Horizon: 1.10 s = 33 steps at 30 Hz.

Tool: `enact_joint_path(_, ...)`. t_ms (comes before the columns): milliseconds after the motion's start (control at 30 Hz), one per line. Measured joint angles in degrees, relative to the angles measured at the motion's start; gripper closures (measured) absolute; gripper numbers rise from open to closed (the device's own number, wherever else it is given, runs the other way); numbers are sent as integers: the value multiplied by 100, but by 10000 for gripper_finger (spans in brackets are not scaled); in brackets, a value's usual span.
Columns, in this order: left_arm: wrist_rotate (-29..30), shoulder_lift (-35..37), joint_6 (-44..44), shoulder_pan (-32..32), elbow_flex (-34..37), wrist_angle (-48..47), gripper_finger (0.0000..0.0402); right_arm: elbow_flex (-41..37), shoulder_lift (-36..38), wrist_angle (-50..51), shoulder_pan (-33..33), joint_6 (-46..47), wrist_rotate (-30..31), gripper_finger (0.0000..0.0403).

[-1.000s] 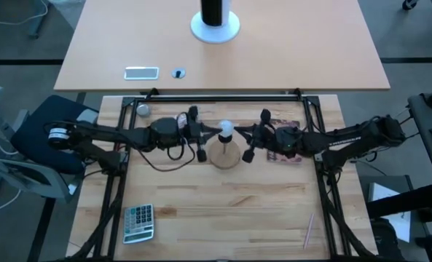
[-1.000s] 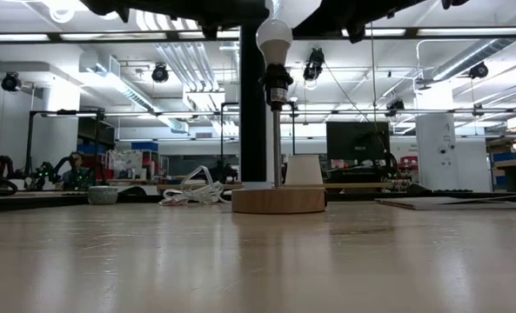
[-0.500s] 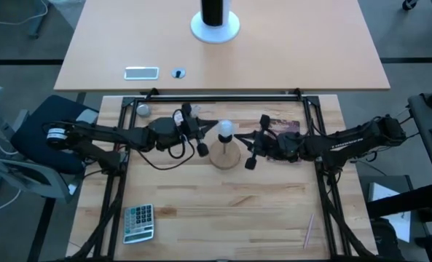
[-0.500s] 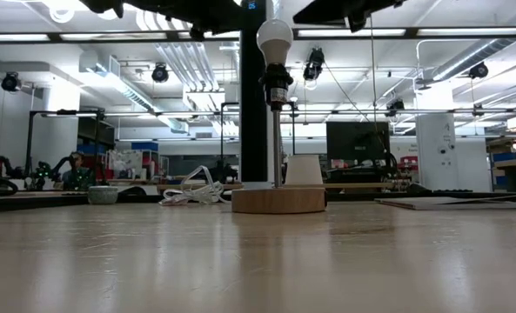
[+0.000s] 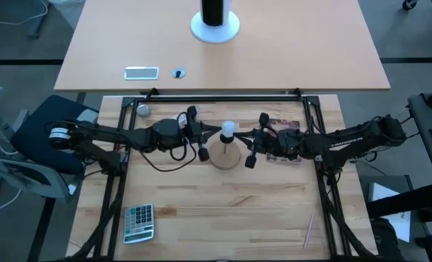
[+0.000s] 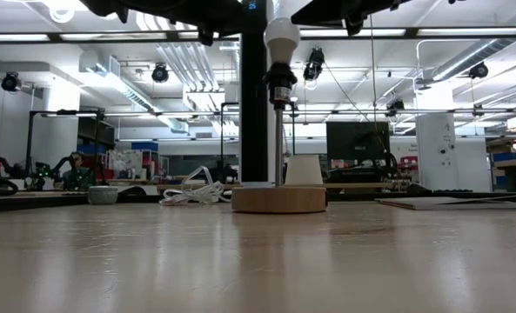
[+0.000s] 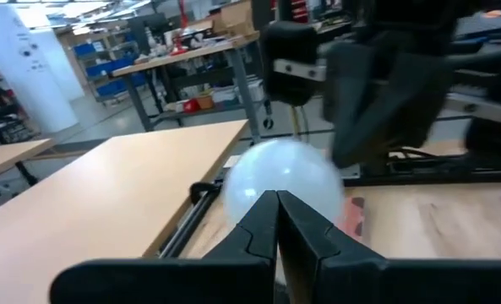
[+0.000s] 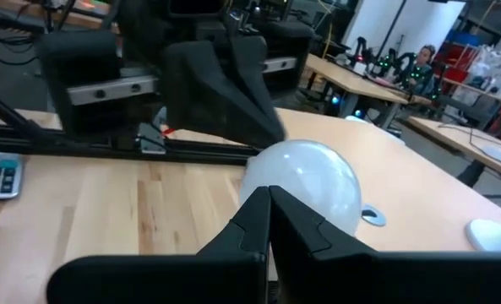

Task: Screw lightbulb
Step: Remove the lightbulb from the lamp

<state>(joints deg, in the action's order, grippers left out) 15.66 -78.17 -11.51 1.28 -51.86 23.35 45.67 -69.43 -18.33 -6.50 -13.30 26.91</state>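
Two grippers flank the lightbulb (image 5: 228,130) near the tabletop's middle: the left gripper (image 5: 199,143) and right gripper (image 5: 252,149) both have fingers pressed together, holding nothing. The bulb sits upright in the socket atop the round wooden stand (image 5: 225,156). Seating looks done; whether it is fully tight cannot be told.

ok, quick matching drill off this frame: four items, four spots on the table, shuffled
Items:
1. lightbulb
2. calculator
3. grey ball
4. right gripper

Places:
A. near-left part of the table
B. far-left corner of the table
C. atop the wooden stand, between both grippers
D. just right of the stand, fingers shut

Pairs: 1-C, 2-A, 3-B, 4-D
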Motion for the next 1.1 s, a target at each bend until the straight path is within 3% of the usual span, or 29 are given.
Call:
enact_joint_path(500, 15, 110, -91, -193, 0, 89, 401, 0, 26, 7, -73, -162, 27, 401)
enact_joint_path(700, 900, 134, -398, -128, 1, 112, 401, 0, 25, 4, -151, -179, -6, 401)
enact_joint_path(933, 888, -24, -376, -94, 2, 111, 401, 0, -11, -3, -86, -151, -2, 401)
enact_joint_path(1100, 458, -11, -356, -85, 1, 109, 401, 0, -11, 25, 44, -24, -6, 401)
